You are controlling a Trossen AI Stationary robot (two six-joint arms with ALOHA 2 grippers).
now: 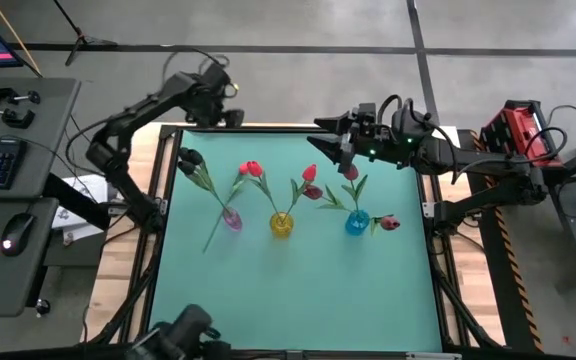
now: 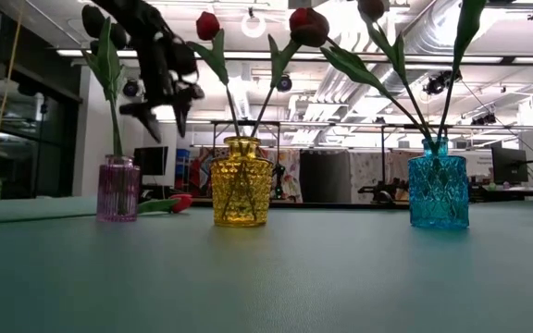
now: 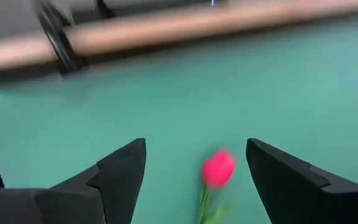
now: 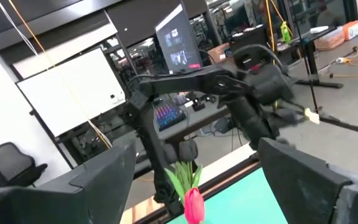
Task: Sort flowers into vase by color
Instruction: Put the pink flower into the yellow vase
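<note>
Right gripper (image 1: 336, 143) hovers spread and empty, the loose red tulip (image 1: 387, 223) lying off to its left beside the purple vase, stem crosswise (left gripper (image 1: 230, 112), also spread, sits closer to it).

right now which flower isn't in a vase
The red-pink tulip lying flat on the mat beside the purple vase. Every other flower stands with its stem in the purple vase, yellow vase or blue vase.

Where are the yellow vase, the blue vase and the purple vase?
yellow vase (image 2: 241, 182): low view, middle of its patterned body.
blue vase (image 2: 438, 191): low view, middle of its glass body.
purple vase (image 2: 118, 190): low view, middle of its ribbed body.
</note>
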